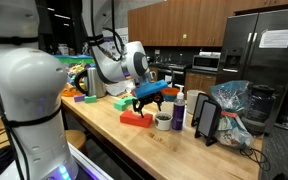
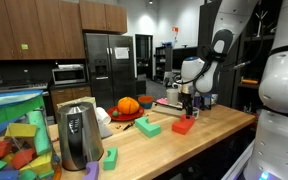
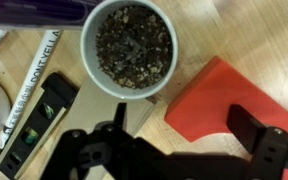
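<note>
My gripper (image 3: 184, 128) is open and empty, hanging above the wooden counter (image 3: 244, 30). In the wrist view a white cup (image 3: 128, 45) of dark granular stuff sits just ahead of the fingers. A red block (image 3: 219, 100) lies to the right, its near edge between and below the fingers. In both exterior views the gripper (image 1: 147, 95) (image 2: 189, 102) hovers a little above the red block (image 1: 136, 118) (image 2: 184, 126). The cup (image 1: 163, 121) stands beside the block.
A purple-and-white bottle (image 1: 179, 108), a pair of dark speakers and a plastic bag (image 1: 232, 108) stand past the cup. A green block (image 2: 148, 126), an orange pumpkin (image 2: 129, 105), a kettle (image 2: 76, 135) and toy blocks (image 2: 14, 140) lie farther along. A black flat item (image 3: 39, 125) lies left of the cup.
</note>
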Available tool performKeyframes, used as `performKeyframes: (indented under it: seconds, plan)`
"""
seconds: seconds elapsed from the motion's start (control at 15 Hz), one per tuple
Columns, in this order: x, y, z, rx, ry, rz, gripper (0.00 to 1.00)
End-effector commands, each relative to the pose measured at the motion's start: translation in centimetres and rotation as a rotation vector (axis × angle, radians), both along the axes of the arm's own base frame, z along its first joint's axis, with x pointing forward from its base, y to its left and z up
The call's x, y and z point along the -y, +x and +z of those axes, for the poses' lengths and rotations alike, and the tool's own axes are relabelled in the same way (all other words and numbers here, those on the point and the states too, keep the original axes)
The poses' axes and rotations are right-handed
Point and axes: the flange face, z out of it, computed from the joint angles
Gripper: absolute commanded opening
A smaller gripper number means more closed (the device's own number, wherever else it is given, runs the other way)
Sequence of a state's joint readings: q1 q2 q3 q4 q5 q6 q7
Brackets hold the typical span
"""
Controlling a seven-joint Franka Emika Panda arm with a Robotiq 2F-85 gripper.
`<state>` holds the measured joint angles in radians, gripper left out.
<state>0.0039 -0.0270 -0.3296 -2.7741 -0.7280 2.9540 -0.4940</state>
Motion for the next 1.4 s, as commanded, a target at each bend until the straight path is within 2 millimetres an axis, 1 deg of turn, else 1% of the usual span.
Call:
performKeyframes:
  seconds: [0.0,0.6,0.93,1.33]
  plan:
    - [0.0,0.0,-1.1,-0.003,0.009,0.056,1.00]
    - [-1.2,0.7,-1.9,0.006,0.038,0.163,1.00]
    - [-3.2,1.4,-2.2,0.023,0.058,0.226,1.00]
    - [-5.3,1.7,-1.7,0.027,0.063,0.295,1.00]
